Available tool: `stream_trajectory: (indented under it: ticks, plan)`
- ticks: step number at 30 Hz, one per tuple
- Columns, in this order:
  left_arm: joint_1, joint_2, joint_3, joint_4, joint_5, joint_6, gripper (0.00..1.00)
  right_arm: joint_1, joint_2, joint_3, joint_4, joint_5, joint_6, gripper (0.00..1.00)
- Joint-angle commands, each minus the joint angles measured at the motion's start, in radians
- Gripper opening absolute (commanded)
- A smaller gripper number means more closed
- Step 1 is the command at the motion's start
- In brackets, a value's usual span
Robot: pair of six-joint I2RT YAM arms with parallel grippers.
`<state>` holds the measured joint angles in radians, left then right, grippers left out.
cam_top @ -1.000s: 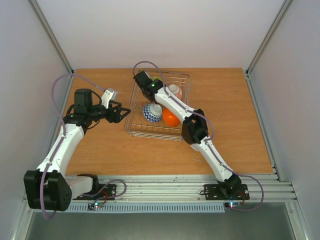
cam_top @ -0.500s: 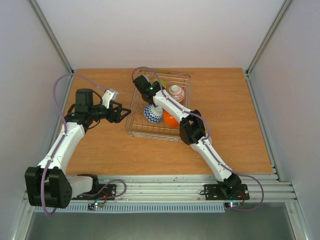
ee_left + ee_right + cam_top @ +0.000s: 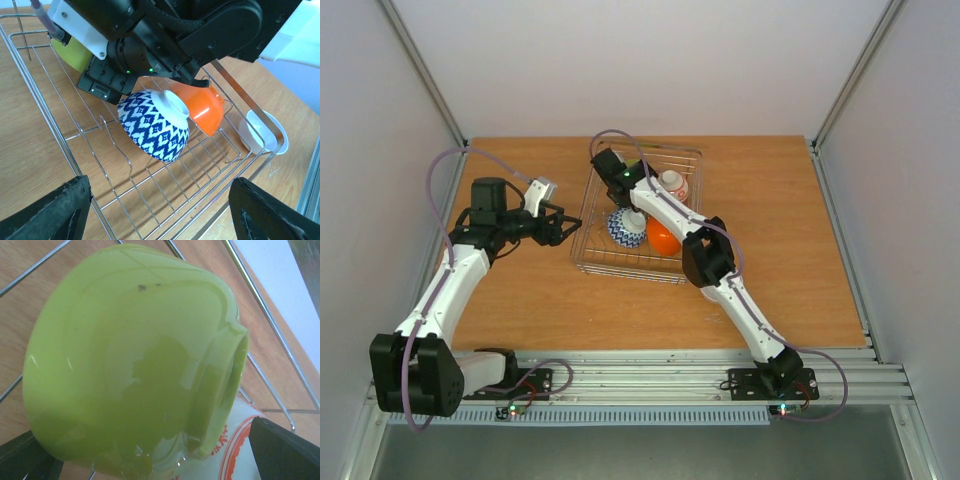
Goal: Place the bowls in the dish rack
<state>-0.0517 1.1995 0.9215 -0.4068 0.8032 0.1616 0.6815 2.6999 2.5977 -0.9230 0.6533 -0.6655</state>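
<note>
Right claw (image 3: 628, 172) shifted slightly, jaws apart; glossy lime-green round bowl (image 3: 130, 360) lies just ahead in silvery wire rack (image 3: 620, 268)

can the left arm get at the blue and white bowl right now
Probably yes: the left pincer sits open just outside the dish rack, facing the blue-and-white bowl, though the right arm crowds it from above.

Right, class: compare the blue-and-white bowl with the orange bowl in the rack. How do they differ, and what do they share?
The blue-and-white bowl carries a zigzag pattern; the orange bowl is plain and glossy. The blue-and-white bowl shows whole, white foot included; the orange bowl sits partly hidden behind it. Both lie tipped on their sides inside the dish rack.
</note>
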Motion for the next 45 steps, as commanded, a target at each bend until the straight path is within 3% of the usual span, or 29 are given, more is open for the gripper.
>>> stream_trajectory:
  ticks: [1,7,15,25,36,45]
  plan:
    - [0.0,0.006,0.004,0.033,0.011,0.007,0.76,0.002,-0.121,-0.057,-0.027,-0.118,0.054,0.99]
    - [0.0,0.001,0.004,0.033,0.009,0.007,0.76,0.002,-0.244,-0.133,0.007,-0.283,0.099,0.99]
    - [0.0,-0.008,0.003,0.031,0.003,0.01,0.76,0.0,-0.351,-0.203,0.027,-0.32,0.151,0.99]
    - [0.001,-0.018,0.002,0.03,0.009,0.011,0.76,-0.101,-0.835,-0.793,0.234,-0.639,0.421,0.96]
    - [0.001,-0.012,0.007,0.026,0.014,0.009,0.76,-0.166,-1.357,-1.36,0.203,-0.536,0.631,0.87]
    - [0.001,-0.015,0.007,0.025,0.02,0.007,0.76,-0.2,-1.556,-1.649,0.123,-0.471,0.827,0.71]
